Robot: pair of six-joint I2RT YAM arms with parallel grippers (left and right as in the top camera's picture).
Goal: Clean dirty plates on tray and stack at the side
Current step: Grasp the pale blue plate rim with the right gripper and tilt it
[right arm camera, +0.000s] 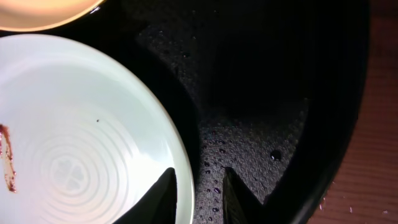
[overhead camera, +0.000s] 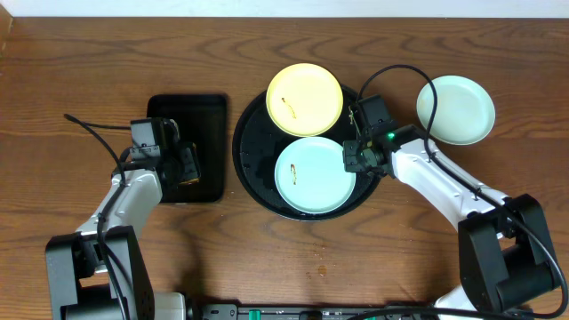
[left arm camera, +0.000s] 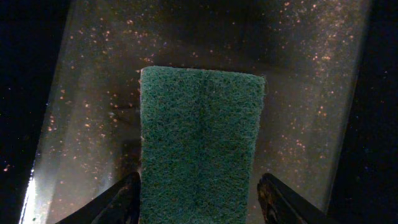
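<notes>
The round black tray holds a pale yellow plate at the back and a mint-green plate in front, each with a brown smear. A second mint plate lies on the table to the right. My right gripper is open astride the front mint plate's right rim. One finger is over the plate, the other over the wet tray floor. My left gripper is down on the rectangular tray, shut on a green scouring sponge that fills the space between its fingers.
The small rectangular black tray sits left of the round tray, its glittery floor under the sponge. Water droplets dot the round tray. Bare wooden table lies in front and at the far left.
</notes>
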